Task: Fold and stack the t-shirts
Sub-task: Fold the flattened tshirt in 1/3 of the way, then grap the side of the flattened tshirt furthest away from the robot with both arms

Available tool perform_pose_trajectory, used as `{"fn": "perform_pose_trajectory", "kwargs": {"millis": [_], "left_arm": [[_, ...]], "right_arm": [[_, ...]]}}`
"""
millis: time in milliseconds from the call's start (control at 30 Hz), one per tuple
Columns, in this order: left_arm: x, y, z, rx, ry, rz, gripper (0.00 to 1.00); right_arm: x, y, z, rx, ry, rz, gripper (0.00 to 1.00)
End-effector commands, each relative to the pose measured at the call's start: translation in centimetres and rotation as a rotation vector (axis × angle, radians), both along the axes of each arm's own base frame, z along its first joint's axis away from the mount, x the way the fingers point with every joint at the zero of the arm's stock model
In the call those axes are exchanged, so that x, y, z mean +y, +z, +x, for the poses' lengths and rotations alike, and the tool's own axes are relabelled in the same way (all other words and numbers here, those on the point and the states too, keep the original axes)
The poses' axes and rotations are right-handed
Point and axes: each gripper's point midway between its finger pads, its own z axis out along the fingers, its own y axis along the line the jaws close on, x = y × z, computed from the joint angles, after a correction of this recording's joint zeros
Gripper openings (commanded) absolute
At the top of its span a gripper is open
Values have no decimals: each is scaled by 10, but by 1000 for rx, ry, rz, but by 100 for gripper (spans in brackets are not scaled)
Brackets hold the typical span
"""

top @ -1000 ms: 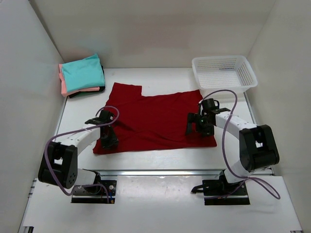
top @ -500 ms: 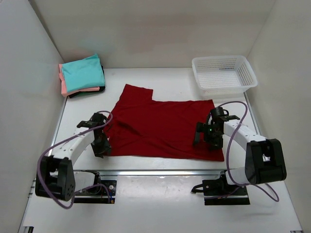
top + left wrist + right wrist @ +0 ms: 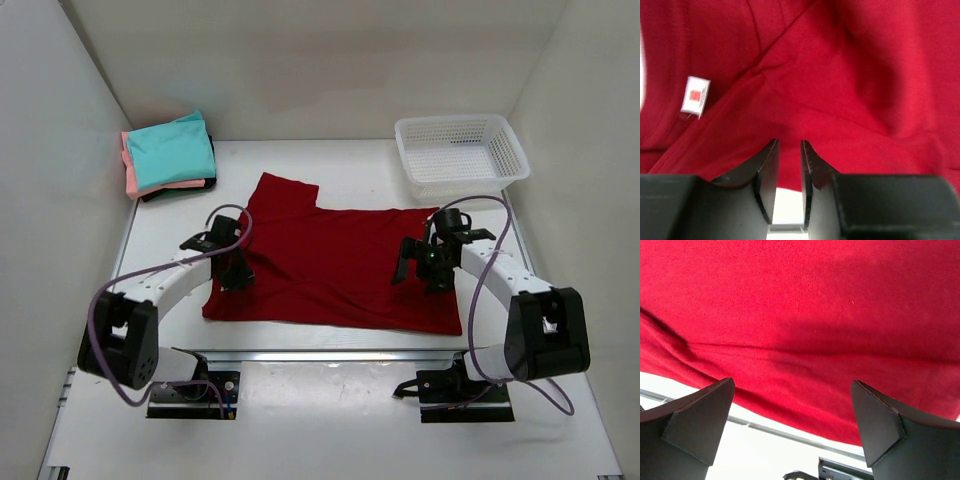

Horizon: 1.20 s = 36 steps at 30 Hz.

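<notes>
Red t-shirt lies partly hidden under left jaws barely parted and right jaws spread wide, both empty.

Bright even light; soft shadow across red t-shirt.

white mesh basket, back-right corner of table

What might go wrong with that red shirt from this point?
The left fingers stand nearly together with no cloth between them, so they may close on nothing and miss the red t-shirt. The right fingers hang wide open over its near edge; with only one side gripped, the shirt could drag askew. Creases by the white label may leave an uneven fold.
</notes>
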Motion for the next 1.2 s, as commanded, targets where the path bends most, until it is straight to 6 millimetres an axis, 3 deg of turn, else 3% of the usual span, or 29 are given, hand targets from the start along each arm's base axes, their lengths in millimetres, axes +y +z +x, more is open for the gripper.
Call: {"fn": "perform_pose_trajectory", "kwargs": {"millis": [0, 67, 133, 367, 500, 567, 633, 767, 800, 833, 867, 900, 933, 967, 1000, 1033, 1067, 1100, 1133, 1167], "left_arm": [[-3, -16, 12, -47, 13, 16, 33], [11, -36, -10, 62, 14, 87, 32], [20, -43, -27, 122, 11, 128, 30], [42, -44, -83, 246, 16, 179, 26], [44, -45, -98, 249, 32, 159, 25], [44, -38, -87, 183, 60, 122, 28], [43, -22, -63, 72, 85, 73, 38], [38, 28, -12, -52, 50, 56, 49], [35, 54, 8, -111, 41, 55, 51], [34, 63, 17, -117, 28, 60, 53], [31, 87, 37, -172, 17, 53, 55], [27, 111, 55, -238, 14, 48, 56], [29, 113, 66, -249, 7, 67, 56], [27, 127, 85, -287, 0, 73, 56], [29, 128, 104, -293, -2, 86, 51], [26, 140, 121, -339, -1, 80, 34], [30, 126, 134, -309, 2, 94, 20], [30, 132, 148, -332, -1, 96, 15], [26, 125, 167, -339, -17, 101, 18], [24, 110, 182, -327, -34, 108, 30]], "right_arm": [[11, -13, 9, 10, 26, 19, 99], [15, -27, -3, 70, 55, 9, 99], [15, -33, -14, 107, 69, -2, 99], [14, -36, -40, 170, 52, -2, 99], [10, -38, -43, 182, 55, 1, 99], [11, -38, -41, 179, 71, 2, 99], [15, -29, -30, 138, 101, 6, 100], [19, 5, -5, 36, 145, -48, 100], [25, 33, 10, -44, 168, -61, 99], [29, 69, 32, -191, 173, -113, 99], [24, 94, 50, -301, 144, -178, 99], [31, 112, 58, -403, 152, -184, 99], [26, 125, 66, -466, 123, -171, 99], [33, 120, 71, -477, 119, -83, 99], [28, 121, 82, -477, 65, 41, 86], [12, 103, 86, -416, -16, 82, 72], [17, 101, 90, -418, -9, 161, 34], [7, 94, 99, -406, -51, 152, 0], [4, 85, 103, -391, -56, 126, 0], [-4, 85, 112, -425, -63, 75, 0]]}}
